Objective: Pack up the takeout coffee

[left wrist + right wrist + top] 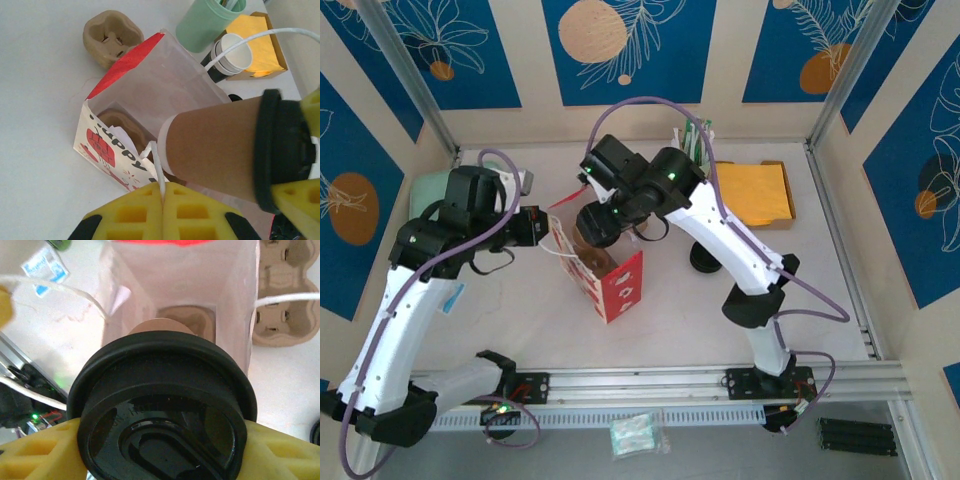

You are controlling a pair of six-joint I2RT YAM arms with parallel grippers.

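Black lid (162, 405) of the coffee (160, 326), right wrist view: clamped between the yellow pads (35, 452) of the right gripper (160, 450), one pad at each side. Cup base points down into the open bag (190, 285); whether it has passed the rim cannot be told. One cardboard tray (195, 320) lies on the bag floor. A second tray (287, 310) sits outside, just beside the bag.

Left wrist view: left gripper (162, 200), fingers (130, 212) pressed together, pinching the bag's white cord (157, 165). Coffee (215, 145) tilted, brown body at the bag (150, 85) mouth, lid (280, 150) in the other gripper's pads (300, 205). Beyond the bag: green cup (205, 22), stacked white cups (235, 52), orange box (262, 45).

Top view: bag (615, 280) upright mid-table (670, 320). Left gripper (542, 225) at its left edge, right gripper (595, 222) over its mouth. Box (755, 192) at far right. Loose black lid (705, 262) beside the right arm.
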